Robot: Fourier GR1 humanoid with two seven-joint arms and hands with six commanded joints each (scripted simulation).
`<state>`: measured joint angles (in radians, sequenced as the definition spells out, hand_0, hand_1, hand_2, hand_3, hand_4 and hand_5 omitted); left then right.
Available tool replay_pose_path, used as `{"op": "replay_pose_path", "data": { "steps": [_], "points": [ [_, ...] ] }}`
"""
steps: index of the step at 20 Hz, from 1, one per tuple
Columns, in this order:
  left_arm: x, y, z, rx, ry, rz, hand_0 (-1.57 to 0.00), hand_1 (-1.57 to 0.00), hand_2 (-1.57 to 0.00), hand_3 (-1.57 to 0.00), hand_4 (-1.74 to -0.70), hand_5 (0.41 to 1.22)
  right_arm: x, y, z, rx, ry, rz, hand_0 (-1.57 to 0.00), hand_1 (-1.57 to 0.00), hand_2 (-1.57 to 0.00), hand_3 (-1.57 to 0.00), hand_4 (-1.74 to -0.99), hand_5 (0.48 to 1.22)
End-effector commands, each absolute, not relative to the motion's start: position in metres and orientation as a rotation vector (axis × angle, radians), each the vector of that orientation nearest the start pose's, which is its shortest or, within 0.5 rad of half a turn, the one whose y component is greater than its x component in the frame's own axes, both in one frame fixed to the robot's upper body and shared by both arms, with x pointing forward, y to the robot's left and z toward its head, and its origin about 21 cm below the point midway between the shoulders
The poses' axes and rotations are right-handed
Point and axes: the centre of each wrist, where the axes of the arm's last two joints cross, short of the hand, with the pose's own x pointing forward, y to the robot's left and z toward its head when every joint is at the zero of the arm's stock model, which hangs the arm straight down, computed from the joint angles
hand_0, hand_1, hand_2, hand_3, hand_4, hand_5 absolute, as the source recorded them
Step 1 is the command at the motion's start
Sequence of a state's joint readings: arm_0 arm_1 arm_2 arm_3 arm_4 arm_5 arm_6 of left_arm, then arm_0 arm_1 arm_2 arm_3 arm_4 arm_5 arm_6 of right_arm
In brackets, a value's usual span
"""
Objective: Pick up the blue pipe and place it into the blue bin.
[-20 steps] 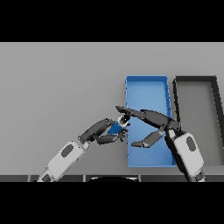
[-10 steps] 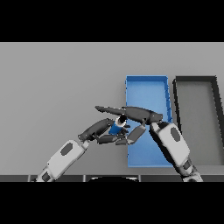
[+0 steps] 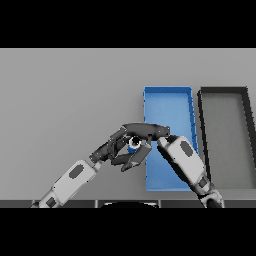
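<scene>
Only a small part of the blue pipe (image 3: pixel 133 145) shows, a short blue piece with a pale end, just left of the blue bin's (image 3: pixel 167 102) left wall. My left hand (image 3: pixel 113 149) reaches in from the lower left and is curled on the pipe from the left. From the lower right, my right hand (image 3: pixel 148 131) lies over the pipe with its fingers curving leftward above it and its thumb below. That hand brackets the pipe, and its fingers look bent. Both hands hide most of the pipe.
A dark grey bin (image 3: pixel 224 95) stands right beside the blue bin on its right. My right forearm (image 3: pixel 182 157) lies across the blue bin's near half. Bare grey table (image 3: pixel 65 100) stretches to the left and back.
My right hand has swung left from above the blue bin until its fingers cover the pipe. The left hand and the pipe have stayed nearly in place.
</scene>
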<state>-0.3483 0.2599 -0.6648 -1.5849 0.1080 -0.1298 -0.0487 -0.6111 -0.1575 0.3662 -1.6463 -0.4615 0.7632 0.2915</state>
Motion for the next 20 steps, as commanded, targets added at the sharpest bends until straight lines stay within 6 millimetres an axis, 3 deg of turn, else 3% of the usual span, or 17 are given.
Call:
{"op": "replay_pose_path", "data": {
  "steps": [1, 3, 4, 7, 10, 12, 13, 14, 17, 19, 20],
  "points": [
    [0.261, 0.106, 0.052, -0.557, -1.693, -0.894, -1.03, -1.01, -0.99, -0.62, -1.66, 1.192, 0.309, -0.106, 0.165, 1.001, -1.534, 1.288, -1.01, -1.02, -1.02, -0.83, -1.541, 0.604],
    [0.261, 0.110, 0.055, -0.631, -1.710, -0.818, -1.22, -1.21, -1.20, -0.52, -1.69, 1.203, 0.308, -0.102, 0.164, 1.031, -1.511, 1.257, -1.21, -1.22, -1.22, -1.10, -1.492, 0.706],
    [0.261, 0.108, 0.053, -0.654, -1.700, -0.798, -1.29, -1.28, -1.27, -0.53, -1.70, 1.206, 0.305, -0.101, 0.164, 1.041, -1.520, 1.240, -1.28, -1.29, -1.29, -1.19, -1.475, 0.809],
    [0.260, 0.103, 0.051, -0.664, -1.699, -0.803, -1.43, -1.42, -1.42, -0.59, -1.72, 1.214, 0.302, -0.104, 0.166, 0.990, -1.560, 1.257, -1.42, -1.43, -1.43, -1.38, -1.456, 1.010],
    [0.264, 0.102, 0.053, -0.631, -1.706, -0.834, -1.50, -1.45, -1.49, -0.53, -1.73, 1.217, 0.300, -0.105, 0.163, 0.984, -1.593, 1.266, -1.50, -1.50, -1.50, -1.47, -1.469, 1.113],
    [0.264, 0.103, 0.053, -0.636, -1.716, -0.841, -1.50, -1.36, -1.52, -0.51, -1.73, 1.219, 0.299, -0.103, 0.163, 0.999, -1.567, 1.265, -1.52, -1.52, -1.52, -1.51, -1.473, 1.152],
    [0.267, 0.104, 0.053, -0.642, -1.718, -0.867, -1.43, -1.22, -1.35, -0.53, -1.64, 1.219, 0.297, -0.104, 0.161, 1.025, -1.567, 1.252, -1.53, -1.53, -1.53, -1.52, -1.474, 1.166],
    [0.265, 0.107, 0.050, -0.651, -1.717, -0.892, -1.41, -1.19, -1.24, -0.52, -1.54, 1.219, 0.298, -0.106, 0.161, 1.022, -1.574, 1.250, -1.54, -1.54, -1.54, -1.53, -1.477, 1.177],
    [0.267, 0.113, 0.054, -0.650, -1.670, -0.955, -0.78, -0.64, -0.65, -0.27, -1.25, 1.220, 0.295, -0.103, 0.165, 1.039, -1.613, 1.251, -1.56, -1.56, -1.56, -1.55, -1.481, 1.198],
    [0.266, 0.114, 0.052, -0.644, -1.638, -0.981, -0.50, -0.41, -0.42, -0.17, -1.11, 1.184, 0.293, -0.102, 0.164, 1.038, -1.609, 1.243, -1.56, -1.56, -1.56, -1.56, -1.482, 1.206],
    [0.267, 0.115, 0.054, -0.626, -1.637, -0.985, -0.40, -0.33, -0.33, -0.14, -1.05, 1.118, 0.294, -0.102, 0.165, 1.042, -1.608, 1.232, -1.56, -1.56, -1.56, -1.56, -1.483, 1.209]
  ]
}}
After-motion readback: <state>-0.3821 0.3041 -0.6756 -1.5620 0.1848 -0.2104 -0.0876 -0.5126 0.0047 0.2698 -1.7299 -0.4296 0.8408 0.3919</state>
